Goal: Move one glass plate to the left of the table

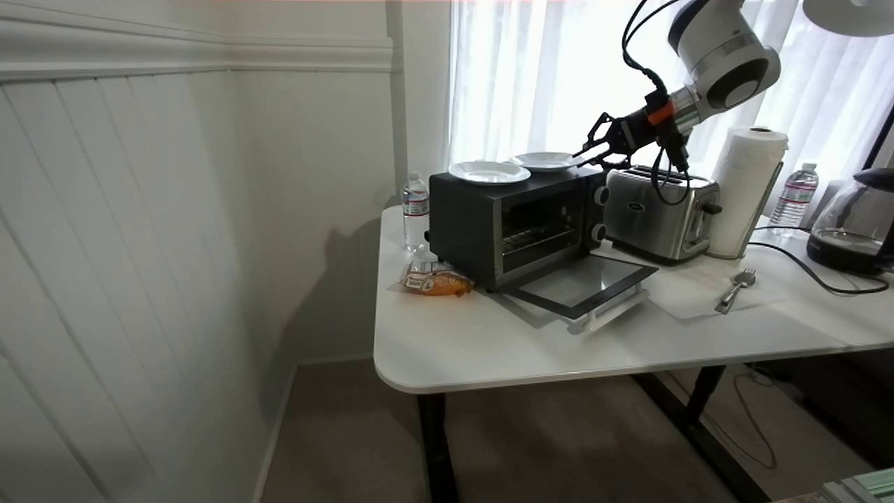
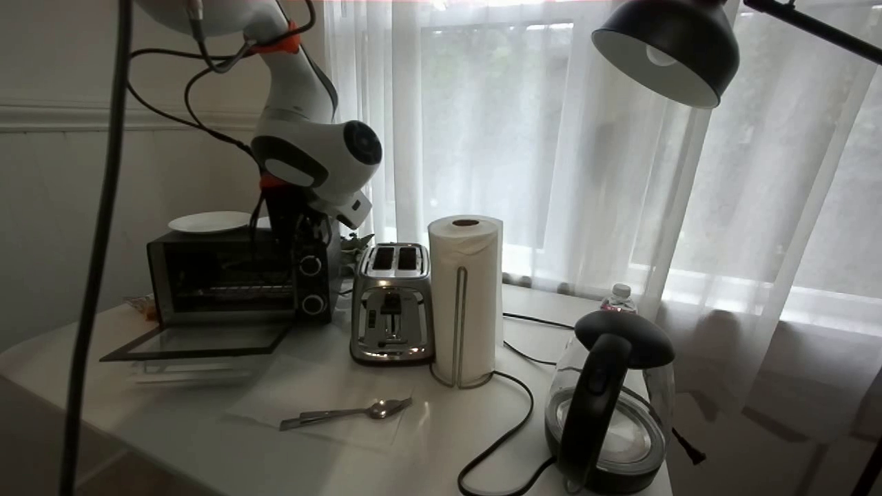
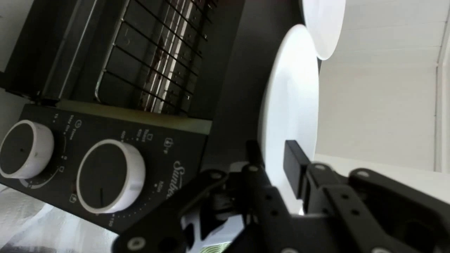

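In an exterior view: cam set back from the table, angled down across it toward the toaster oven and window. In an exterior view: closer in, kettle nearest, facing the window, toaster oven at frame left. Both exterior views share toaster oven, toaster, kettle. Wrist view: tight on toaster oven, rolled roughly sideways, looking past the gripper.

Your Franka Panda arm hangs in from above, wrist slanting down; your Robotiq gripper points more sideways than down, jaws parted, fingers side by side in wrist view.
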Action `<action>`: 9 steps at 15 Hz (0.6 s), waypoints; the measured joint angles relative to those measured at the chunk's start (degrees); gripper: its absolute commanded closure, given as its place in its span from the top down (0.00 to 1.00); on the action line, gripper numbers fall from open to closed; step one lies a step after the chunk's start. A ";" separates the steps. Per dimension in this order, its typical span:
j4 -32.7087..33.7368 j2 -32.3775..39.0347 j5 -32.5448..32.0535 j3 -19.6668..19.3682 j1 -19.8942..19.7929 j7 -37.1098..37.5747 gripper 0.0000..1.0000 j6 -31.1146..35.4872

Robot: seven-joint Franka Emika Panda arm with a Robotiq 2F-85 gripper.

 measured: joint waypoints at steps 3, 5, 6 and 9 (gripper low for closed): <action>0.02 0.00 0.02 0.00 -0.06 -0.39 0.00 -0.34; 0.03 0.00 0.03 0.00 -0.07 -0.51 0.01 -0.63; 0.03 0.00 0.03 0.00 -0.07 -0.53 0.01 -0.72; 0.10 -0.03 0.03 0.00 -0.07 -0.60 0.01 -0.78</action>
